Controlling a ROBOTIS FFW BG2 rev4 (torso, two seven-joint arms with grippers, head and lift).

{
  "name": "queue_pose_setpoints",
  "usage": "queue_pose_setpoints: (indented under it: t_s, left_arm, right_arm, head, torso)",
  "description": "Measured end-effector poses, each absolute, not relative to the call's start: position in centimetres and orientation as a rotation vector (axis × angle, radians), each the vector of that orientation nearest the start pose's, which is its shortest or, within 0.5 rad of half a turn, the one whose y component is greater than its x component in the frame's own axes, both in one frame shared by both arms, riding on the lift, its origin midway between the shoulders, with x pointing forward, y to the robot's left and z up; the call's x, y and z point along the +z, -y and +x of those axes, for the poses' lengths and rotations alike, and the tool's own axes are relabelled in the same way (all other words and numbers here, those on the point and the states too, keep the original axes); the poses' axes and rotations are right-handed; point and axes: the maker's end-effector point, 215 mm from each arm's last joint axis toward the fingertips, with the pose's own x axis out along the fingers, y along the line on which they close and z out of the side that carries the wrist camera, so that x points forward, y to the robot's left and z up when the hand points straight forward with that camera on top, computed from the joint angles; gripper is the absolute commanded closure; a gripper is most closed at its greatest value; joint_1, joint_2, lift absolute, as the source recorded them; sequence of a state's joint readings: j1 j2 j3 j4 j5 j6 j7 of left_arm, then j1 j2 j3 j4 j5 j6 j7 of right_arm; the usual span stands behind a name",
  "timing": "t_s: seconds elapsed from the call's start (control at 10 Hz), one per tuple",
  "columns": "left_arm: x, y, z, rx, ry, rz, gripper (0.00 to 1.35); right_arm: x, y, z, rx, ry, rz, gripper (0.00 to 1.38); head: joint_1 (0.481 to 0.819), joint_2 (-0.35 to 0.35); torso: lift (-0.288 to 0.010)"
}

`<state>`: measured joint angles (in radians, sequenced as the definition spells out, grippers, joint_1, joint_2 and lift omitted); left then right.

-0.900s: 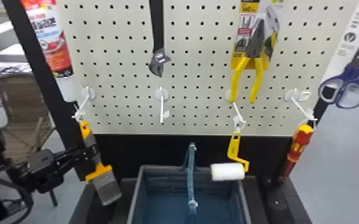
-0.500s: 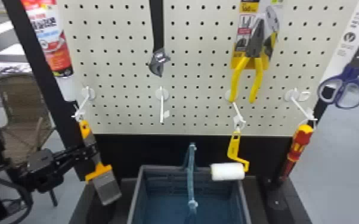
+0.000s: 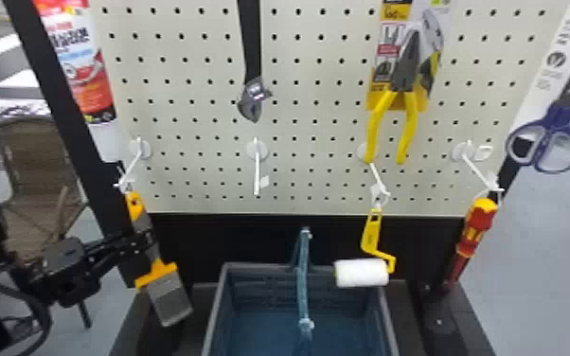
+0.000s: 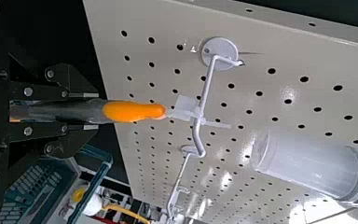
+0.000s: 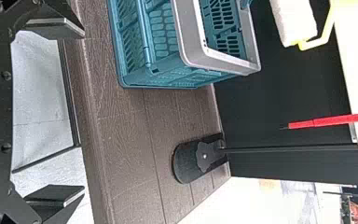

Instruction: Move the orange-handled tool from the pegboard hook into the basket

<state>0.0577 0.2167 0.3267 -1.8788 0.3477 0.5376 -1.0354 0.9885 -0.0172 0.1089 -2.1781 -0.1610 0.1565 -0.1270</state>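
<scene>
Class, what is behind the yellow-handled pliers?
Behind the pliers are a packaging card, the pegboard and a round white hook mount. One handle covers part of the mount; the board behind the card cannot be seen.

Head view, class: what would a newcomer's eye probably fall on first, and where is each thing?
Probably the yellow-handled pliers, high on the pegboard right of centre. Next, perhaps, the orange-handled scraper at the left, hanging on its hook, with the left pincer closed on its handle. Low in the middle, the blue basket may draw the eye, a white paint roller hanging near its far right corner.
</scene>
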Motion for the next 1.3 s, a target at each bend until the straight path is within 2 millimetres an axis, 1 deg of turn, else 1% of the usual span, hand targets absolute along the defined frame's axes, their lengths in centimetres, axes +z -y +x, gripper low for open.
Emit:
queue_pose_setpoints:
  t_s: [0.4, 0.7, 0.8, 1.1, 1.3]
  left_arm:
    - [-26.6, -22.6, 48.0, -0.833, -0.124, -0.187, 1.16]
    - [-25.3, -21.8, 47.0, -0.840, -0.110, -0.171, 1.16]
    - [-24.8, -21.5, 46.8, -0.845, -0.105, -0.162, 1.16]
    - [-22.0, -20.5, 45.2, -0.853, -0.091, -0.090, 1.16]
    - [-21.3, -20.1, 44.6, -0.837, -0.073, -0.104, 1.16]
  right_arm:
    - [-49.0, 18.8, 24.7, -0.048, -0.560, 0.188, 0.12]
    - [-49.2, 18.8, 24.6, -0.048, -0.563, 0.189, 0.12]
    - [-49.2, 18.8, 24.7, -0.048, -0.564, 0.189, 0.12]
    - [-49.4, 18.8, 24.7, -0.048, -0.565, 0.188, 0.12]
    - [-49.4, 18.8, 24.7, -0.048, -0.565, 0.188, 0.12]
  head:
    - [0.549, 0.000]
    - [0.549, 0.000]
    - [0.549, 0.000]
    - [0.549, 0.000]
    - [0.549, 0.000]
  torso:
    - [-0.100]
    - [-0.100]
    - [-0.100]
    - [-0.100]
    - [-0.100]
